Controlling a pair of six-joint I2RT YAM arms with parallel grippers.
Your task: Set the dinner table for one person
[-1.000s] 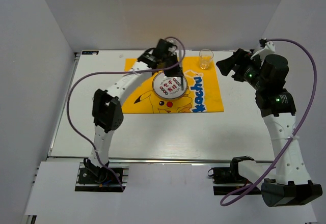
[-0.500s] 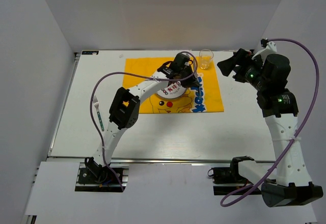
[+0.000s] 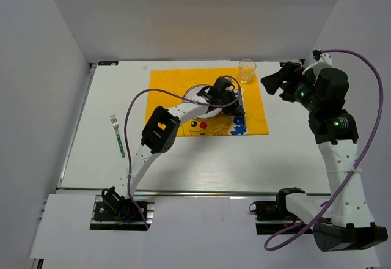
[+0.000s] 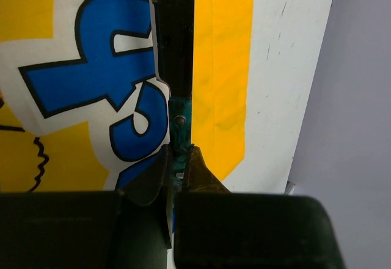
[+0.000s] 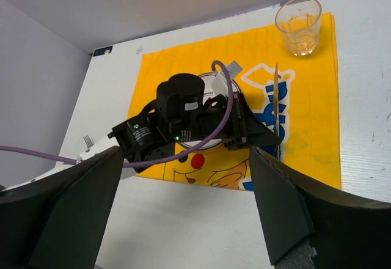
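My left gripper [image 4: 177,159] pinches the knife [image 4: 178,125] by its handle, blade pointing away from my base, just right of the plate [image 3: 195,93], over the placemat [image 3: 174,81]. My right gripper [image 3: 272,81] is spread, well apart.

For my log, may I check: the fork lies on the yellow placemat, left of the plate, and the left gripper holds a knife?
Not quite: the fork lies on the white table, off the yellow placemat, as the top external view shows. It is left of the plate, and the left gripper does hold a knife.
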